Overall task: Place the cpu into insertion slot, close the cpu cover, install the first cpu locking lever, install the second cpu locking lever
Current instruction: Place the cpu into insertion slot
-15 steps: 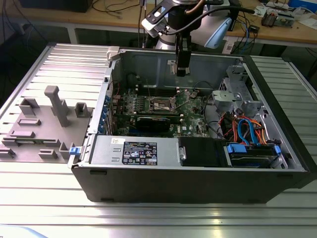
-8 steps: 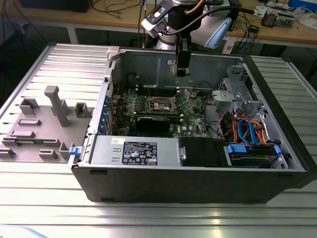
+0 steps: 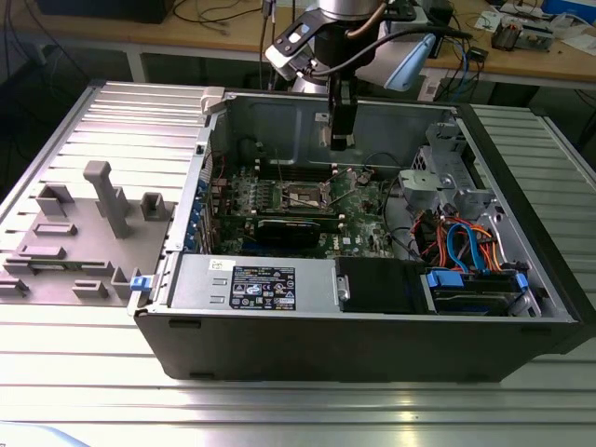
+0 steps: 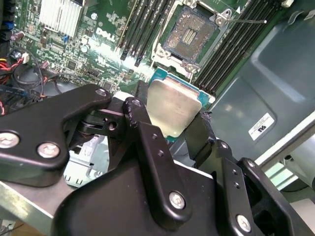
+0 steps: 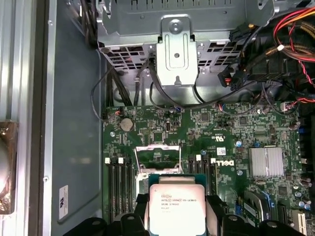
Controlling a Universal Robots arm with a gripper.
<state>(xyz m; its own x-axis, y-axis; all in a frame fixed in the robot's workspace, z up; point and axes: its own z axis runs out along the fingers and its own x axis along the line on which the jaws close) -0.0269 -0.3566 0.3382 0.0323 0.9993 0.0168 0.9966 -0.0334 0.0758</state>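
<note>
An open computer case lies on its side on a ribbed metal table, its green motherboard facing up. The arm reaches in from above the case's far wall, and its black pincer points straight down, hanging over the board without touching it. In both wrist views the pincer is clamped on the cpu, one finger pressed against each of two opposite edges, so the chip is held flat with its silver-grey top towards the wrist. The cpu is above the board, not seated. The insertion slot lies below and just past the pincer's tip, uncovered, its dark contact field and silvery rim in plain sight; in the exterior view the slot sits below the pincer and slightly towards the exterior view's left. Room around the slot is narrow: rows of long black memory slots run close along both sides of it, and a thin metal lever sticks out over one row. Beyond those rows on one side of the pincer is the bare grey far wall of the case; on the other, further off, are a drive cage and bundled cables.
</note>
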